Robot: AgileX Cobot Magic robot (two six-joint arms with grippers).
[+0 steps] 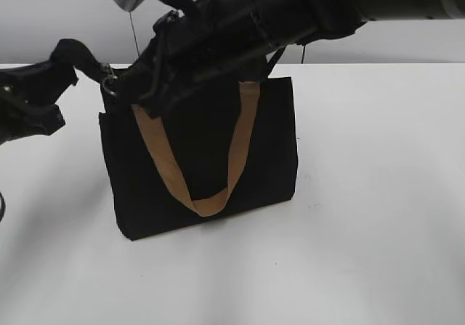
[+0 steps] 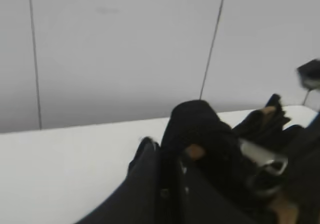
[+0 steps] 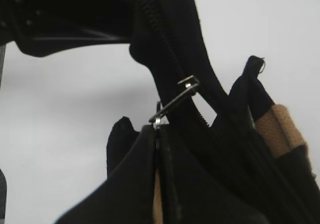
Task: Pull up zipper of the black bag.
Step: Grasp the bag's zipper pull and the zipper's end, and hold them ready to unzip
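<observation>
Black bag (image 1: 211, 158) stands upright on the white table (image 1: 378, 194), left of its middle and toward the far edge, its broad front panel turned to the near edge. One tan strap (image 1: 207, 172) hangs down across that panel in a loop.

Left tool (image 1: 62, 67) reaches in from the left edge of the table and is closed on the fabric at the bag's upper left corner, drawing that end out to the left; its wrist view shows black cloth bunched between its fingers.

Right tool (image 1: 142, 85) comes in across the top of the bag to the same upper left corner. Its wrist view shows the zipper (image 3: 172, 103), a small silver pull tab, sticking out at a slant from the black zip track and meeting the tips of the fingers (image 3: 135, 184), which are pressed together with no gap and pinch the tab's lower end. In the exterior view the silver tab sits at the bag's top left end, just beside the left tool.
</observation>
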